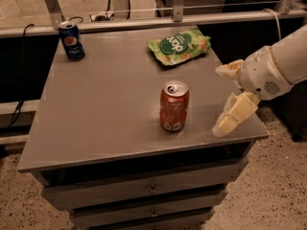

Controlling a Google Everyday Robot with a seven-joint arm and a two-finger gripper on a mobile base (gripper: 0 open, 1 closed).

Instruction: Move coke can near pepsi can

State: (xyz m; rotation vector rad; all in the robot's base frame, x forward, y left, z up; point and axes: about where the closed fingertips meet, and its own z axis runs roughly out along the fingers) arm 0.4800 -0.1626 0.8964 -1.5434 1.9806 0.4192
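Observation:
The coke can (pixel 174 107), red-orange with a silver top, stands upright near the middle of the grey table (pixel 96 109), slightly right of centre. The pepsi can (pixel 71 40), dark blue with a round logo, stands upright at the table's far left corner. My gripper (pixel 223 98) reaches in from the right, over the table's right edge, a short way right of the coke can and apart from it. Its two cream fingers (pixel 233 115) are spread open and hold nothing.
A green chip bag (pixel 179 44) lies flat at the far right of the table, behind the coke can. Drawers (pixel 152 189) sit under the tabletop. A metal rail (pixel 158 20) runs behind the table. Speckled floor lies around it.

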